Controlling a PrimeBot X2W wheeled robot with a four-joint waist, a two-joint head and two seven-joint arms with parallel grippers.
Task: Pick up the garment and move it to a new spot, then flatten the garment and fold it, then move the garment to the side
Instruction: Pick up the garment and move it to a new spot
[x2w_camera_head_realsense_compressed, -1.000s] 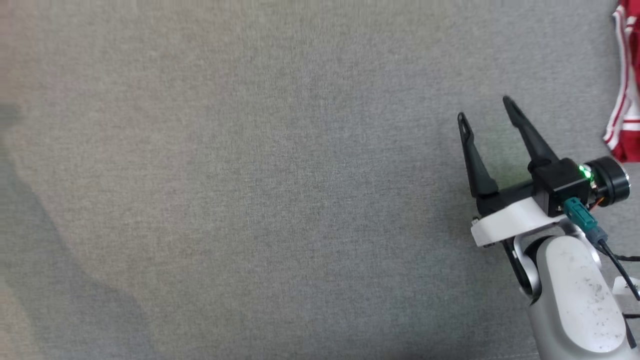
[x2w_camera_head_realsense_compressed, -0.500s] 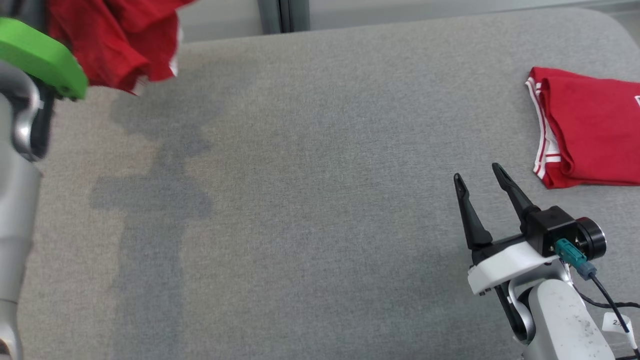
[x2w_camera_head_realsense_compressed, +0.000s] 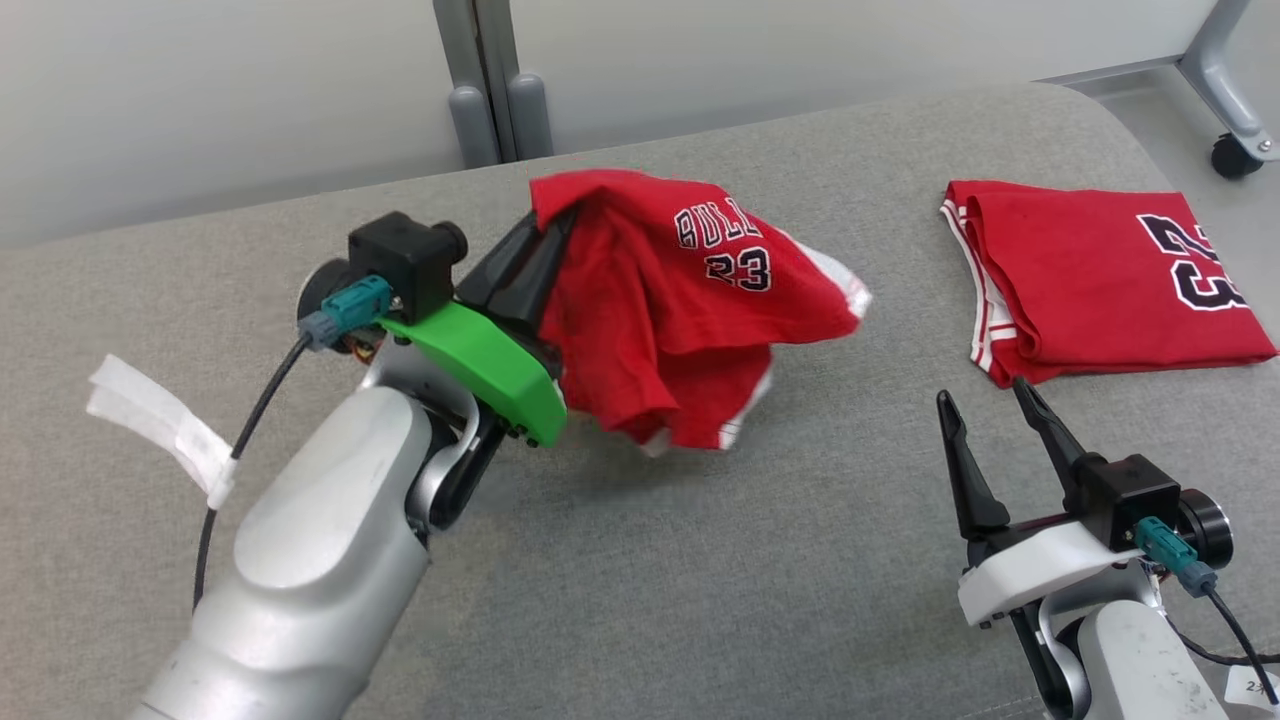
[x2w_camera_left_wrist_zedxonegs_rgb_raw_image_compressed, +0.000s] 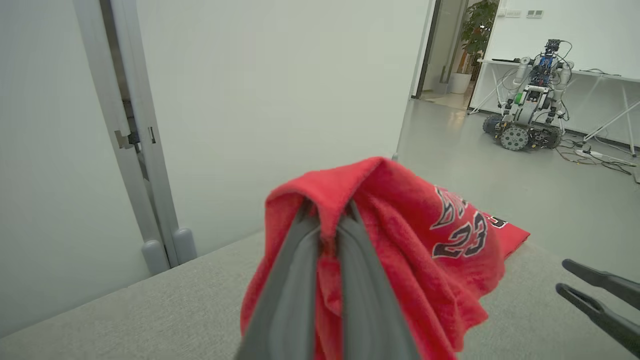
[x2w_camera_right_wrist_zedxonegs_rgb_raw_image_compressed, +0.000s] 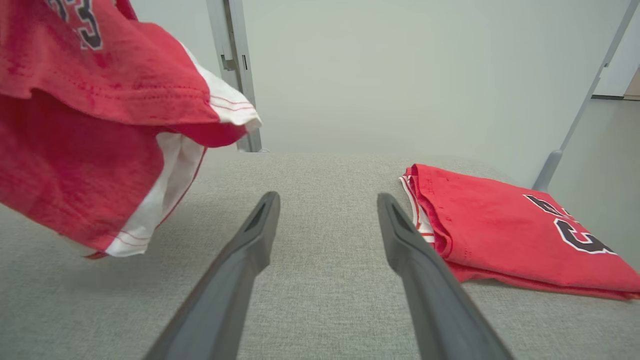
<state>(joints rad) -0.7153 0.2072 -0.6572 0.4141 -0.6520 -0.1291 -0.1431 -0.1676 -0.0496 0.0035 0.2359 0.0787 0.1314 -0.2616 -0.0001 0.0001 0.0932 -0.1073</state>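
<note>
Head cam: L gripper (x2w_camera_head_realsense_compressed: 545, 235) was clamped on the bunched red jersey (x2w_camera_head_realsense_compressed: 660, 320), which hung just over the grey padded top (x2w_camera_head_realsense_compressed: 700, 560), R gripper (x2w_camera_head_realsense_compressed: 983, 395) spread empty near a folded jersey (x2w_camera_head_realsense_compressed: 1090, 280); L wrist cam: fingers pinched into red cloth; R wrist cam: fingers apart, nothing btwn them.

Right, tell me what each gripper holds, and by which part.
Left gripper: the red Bulls 23 jersey, pinched by a bunched fold at its top, the rest hanging. Right gripper: open, holding nothing.
</note>
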